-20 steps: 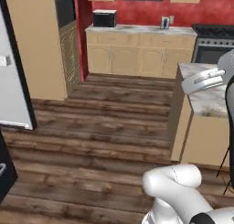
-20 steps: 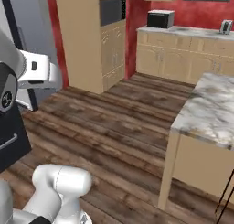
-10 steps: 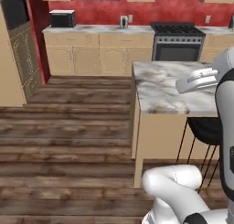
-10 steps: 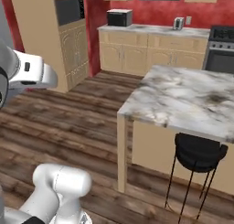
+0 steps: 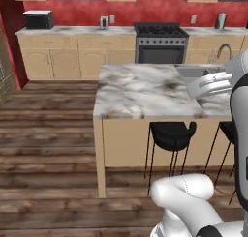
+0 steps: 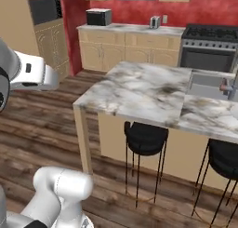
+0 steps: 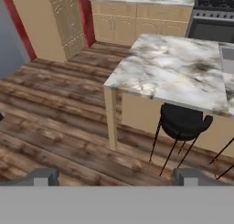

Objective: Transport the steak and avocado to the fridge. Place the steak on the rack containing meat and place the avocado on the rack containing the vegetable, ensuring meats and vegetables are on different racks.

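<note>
The claw point(image 7: 117, 176) is held wide and empty, faced toward a marble island surface point(image 7: 173, 70) with black stools point(image 7: 183, 122).

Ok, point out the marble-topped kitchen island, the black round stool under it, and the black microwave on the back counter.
Marble-topped kitchen island point(image 5: 140, 91): left base view, bare middle of its top.
Black round stool point(image 7: 183, 120): hand view, its seat.
Black microwave point(image 6: 98, 17): right base view, its front.

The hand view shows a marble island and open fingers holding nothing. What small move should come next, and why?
Probably drive the base closer to the marble island while scanning its top. The gripper is open and empty, and the island is some way ahead, past bare wooden floor and a black stool.
</note>
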Controlling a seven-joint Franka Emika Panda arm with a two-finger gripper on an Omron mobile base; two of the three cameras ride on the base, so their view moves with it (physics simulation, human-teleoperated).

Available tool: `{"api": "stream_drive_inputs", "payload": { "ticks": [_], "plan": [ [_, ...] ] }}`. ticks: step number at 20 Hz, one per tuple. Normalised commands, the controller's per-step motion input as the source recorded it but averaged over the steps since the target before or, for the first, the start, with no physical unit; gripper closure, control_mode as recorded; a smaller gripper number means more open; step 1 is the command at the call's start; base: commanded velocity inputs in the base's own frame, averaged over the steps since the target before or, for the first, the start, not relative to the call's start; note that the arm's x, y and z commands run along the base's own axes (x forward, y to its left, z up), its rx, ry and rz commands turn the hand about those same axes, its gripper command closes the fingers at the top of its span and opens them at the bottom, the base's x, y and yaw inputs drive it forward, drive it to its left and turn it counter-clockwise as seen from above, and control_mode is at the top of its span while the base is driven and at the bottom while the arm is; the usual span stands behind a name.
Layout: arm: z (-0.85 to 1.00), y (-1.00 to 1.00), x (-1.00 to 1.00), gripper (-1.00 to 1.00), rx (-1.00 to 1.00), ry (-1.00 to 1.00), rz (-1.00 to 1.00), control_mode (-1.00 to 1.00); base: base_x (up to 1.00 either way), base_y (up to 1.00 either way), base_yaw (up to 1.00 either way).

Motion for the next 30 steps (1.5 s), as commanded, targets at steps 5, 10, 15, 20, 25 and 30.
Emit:
{"api": "stream_drive_inputs", "payload": {
  "ticks": [5, 10, 15, 20, 25, 30],
  "plan": [
    [0.0, 0.0, 0.0, -1.0, 0.0, 0.0, 0.0, 1.0, -0.32, -1.0, -0.09],
    [0.0, 0.0, 0.0, -1.0, 0.0, 0.0, 0.0, 1.0, -0.24, -1.0, -0.07],
    [0.0, 0.0, 0.0, -1.0, 0.0, 0.0, 0.0, 1.0, -0.02, -1.0, 0.0],
    [0.0, 0.0, 0.0, -1.0, 0.0, 0.0, 0.0, 1.0, -0.06, -1.0, 0.0],
    [0.0, 0.0, 0.0, -1.0, 0.0, 0.0, 0.0, 1.0, -0.05, -1.0, 0.0],
    [0.0, 0.0, 0.0, -1.0, 0.0, 0.0, 0.0, 1.0, 0.0, -1.0, 0.0]
  ]
}}
